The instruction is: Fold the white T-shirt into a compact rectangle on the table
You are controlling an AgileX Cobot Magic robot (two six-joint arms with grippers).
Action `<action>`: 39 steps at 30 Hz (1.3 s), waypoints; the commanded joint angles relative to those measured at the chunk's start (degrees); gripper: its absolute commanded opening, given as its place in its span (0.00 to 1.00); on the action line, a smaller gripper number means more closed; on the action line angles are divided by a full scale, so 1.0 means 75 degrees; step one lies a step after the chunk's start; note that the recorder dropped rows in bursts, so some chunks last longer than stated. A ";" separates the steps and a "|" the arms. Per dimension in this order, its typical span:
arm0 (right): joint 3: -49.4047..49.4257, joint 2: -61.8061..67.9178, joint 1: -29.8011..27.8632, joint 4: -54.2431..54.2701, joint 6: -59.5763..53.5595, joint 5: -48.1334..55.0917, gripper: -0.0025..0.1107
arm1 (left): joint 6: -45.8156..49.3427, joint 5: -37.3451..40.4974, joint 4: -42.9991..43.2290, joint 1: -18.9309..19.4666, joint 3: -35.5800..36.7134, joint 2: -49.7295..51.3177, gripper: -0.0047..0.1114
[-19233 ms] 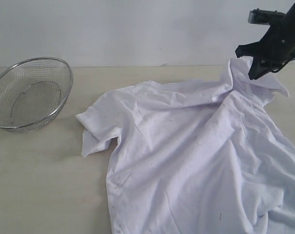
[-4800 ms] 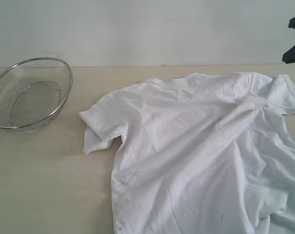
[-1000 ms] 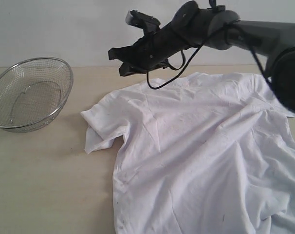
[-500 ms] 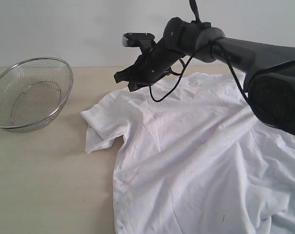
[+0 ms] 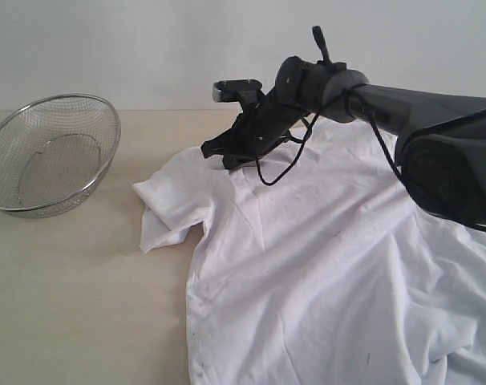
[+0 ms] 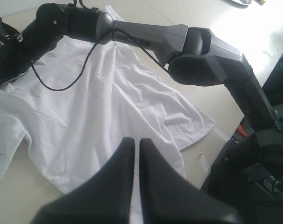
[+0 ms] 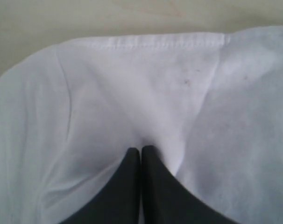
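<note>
The right gripper (image 5: 217,155), jaws clenched together, presses its tips into the far-left shoulder of the white T-shirt (image 5: 323,257), spread over the right of the table (image 5: 74,281); the left gripper (image 6: 136,142) hovers above, likewise closed.

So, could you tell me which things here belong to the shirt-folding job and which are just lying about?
Job in hand:
white T-shirt
table
right pincer, shut, tips on the shirt
left pincer, shut

Lying about:
wire-mesh bowl
</note>
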 commanded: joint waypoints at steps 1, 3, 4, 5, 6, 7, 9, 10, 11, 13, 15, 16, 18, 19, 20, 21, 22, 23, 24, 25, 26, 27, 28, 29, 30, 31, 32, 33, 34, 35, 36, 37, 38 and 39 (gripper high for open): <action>-0.0046 0.0190 -0.0031 -0.0068 -0.0067 -0.0083 0.02 | 0.0023 0.0014 0.0003 0.0025 0.0035 -0.0017 0.08; -0.0046 0.0219 -0.0047 -0.0101 -0.0067 -0.0193 0.02 | 0.0023 0.0014 0.0003 0.0025 0.0035 -0.0017 0.08; -0.0046 0.0217 -0.0063 -0.0101 -0.0035 -0.0260 0.02 | 0.0009 0.0014 0.0003 0.0025 0.0035 -0.0017 0.08; -0.0046 0.0217 -0.0096 -0.0101 0.0002 -0.0340 0.02 | 0.0012 0.0031 0.0003 0.0025 0.0035 -0.0017 0.08; -0.0046 0.0217 -0.0139 -0.0118 0.0057 -0.0421 0.02 | 0.0012 0.0031 0.0003 0.0025 0.0035 -0.0017 0.08; -0.0046 0.0217 -0.0181 -0.0118 0.0130 -0.0511 0.02 | 0.0012 0.0031 0.0003 0.0025 0.0035 -0.0017 0.08; -0.0046 0.0217 -0.0337 -0.0118 0.0254 -0.0652 0.02 | 0.0012 0.0031 0.0003 0.0025 0.0035 -0.0017 0.08; -0.0046 0.0217 -0.0424 -0.0118 0.0283 -0.0752 0.02 | 0.0012 0.0031 0.0003 0.0025 0.0035 -0.0017 0.08; -0.0046 0.0217 -0.0468 -0.0118 0.0324 -0.0812 0.02 | 0.0012 0.0031 0.0003 0.0025 0.0035 -0.0017 0.08; -0.0046 0.0221 -0.0565 -0.0118 0.0432 -0.0915 0.02 | 0.0012 0.0031 0.0003 0.0025 0.0035 -0.0017 0.08; -0.0046 0.0236 -0.0565 -0.0209 0.0475 -0.1135 0.02 | 0.0012 0.0017 0.0003 0.0025 0.0035 -0.0017 0.08; -0.0046 0.0255 -0.0565 -0.0209 0.0475 -0.1203 0.02 | 0.0012 0.0017 0.0003 0.0025 0.0035 -0.0017 0.08; -0.0046 0.0347 -0.0565 -0.0209 0.0650 -0.1399 0.02 | 0.0012 0.0017 0.0003 0.0025 0.0035 -0.0017 0.08; -0.0046 0.0386 -0.0565 -0.0192 0.0811 -0.1481 0.02 | 0.0012 0.0017 0.0003 0.0025 0.0035 -0.0017 0.08; -0.0046 0.0427 -0.0565 -0.0192 0.0924 -0.1599 0.02 | 0.0012 0.0017 0.0003 0.0025 0.0035 -0.0017 0.08; -0.0046 0.0445 -0.0565 -0.0143 0.1068 -0.1713 0.02 | 0.0012 0.0017 0.0003 0.0025 0.0035 -0.0017 0.08; -0.0046 0.0445 -0.0565 -0.0146 0.1151 -0.1762 0.02 | 0.0012 0.0017 0.0003 0.0025 0.0035 -0.0017 0.08; -0.0130 0.0431 -0.0565 -0.0099 0.1186 -0.1672 0.02 | 0.0012 0.0017 0.0003 0.0025 0.0035 -0.0017 0.08; -0.0230 0.0431 -0.0565 -0.0100 0.1222 -0.1560 0.02 | 0.0012 0.0017 0.0003 0.0025 0.0035 -0.0017 0.08; -0.0369 0.0431 -0.0565 -0.0100 0.1259 -0.1406 0.02 | 0.0012 0.0017 0.0003 0.0025 0.0035 -0.0017 0.08; -0.0523 0.0431 -0.0565 -0.0100 0.1290 -0.1269 0.02 | 0.0012 0.0017 0.0003 0.0025 0.0035 -0.0017 0.08; -0.0658 0.0431 -0.0565 -0.0084 0.1348 -0.1173 0.02 | 0.0012 0.0017 0.0003 0.0025 0.0035 -0.0017 0.08; -0.0833 0.0396 -0.0565 -0.0084 0.1436 -0.1033 0.02 | 0.0012 0.0017 0.0003 0.0025 0.0035 -0.0017 0.08; -0.0971 0.0343 -0.0565 -0.0084 0.1542 -0.0931 0.02 | 0.0012 0.0017 0.0003 0.0025 0.0035 -0.0017 0.08; -0.1070 0.0280 -0.0565 -0.0084 0.1638 -0.0890 0.02 | 0.0012 0.0004 0.0003 0.0025 0.0035 -0.0017 0.08; -0.1097 0.0182 -0.0565 -0.0084 0.1812 -0.0870 0.02 | 0.0012 -0.0015 0.0003 0.0025 0.0035 -0.0017 0.08; -0.1097 0.0042 -0.0565 -0.0105 0.1913 -0.0870 0.02 | -0.0041 -0.0092 0.0007 0.0025 0.0035 -0.0017 0.08; -0.1097 -0.0082 -0.0565 -0.0247 0.2092 -0.0870 0.02 | -0.0201 -0.0160 0.0063 0.0025 0.0035 -0.0017 0.08; -0.1097 -0.0209 -0.0588 -0.0390 0.2340 -0.0830 0.02 | -0.0339 -0.0213 0.0173 0.0025 0.0035 -0.0017 0.08; -0.1097 -0.0308 -0.0615 -0.0540 0.2522 -0.0759 0.02 | -0.0430 -0.0232 0.0255 0.0025 0.0051 0.0003 0.08; -0.1097 -0.0428 -0.0657 -0.0635 0.2678 -0.0597 0.02 | -0.0607 -0.0245 0.0370 0.0025 0.0106 0.0051 0.08; -0.1097 -0.0529 -0.0727 -0.0660 0.2708 -0.0405 0.02 | -0.0719 -0.0245 0.0446 0.0025 0.0163 0.0100 0.08; -0.1097 -0.0638 -0.0777 -0.0697 0.2640 -0.0165 0.02 | -0.0737 -0.0226 0.0459 0.0025 0.0232 0.0146 0.08; -0.1097 -0.0749 -0.0840 -0.0795 0.2617 0.0070 0.02 | -0.0737 -0.0226 0.0404 0.0025 0.0361 0.0237 0.08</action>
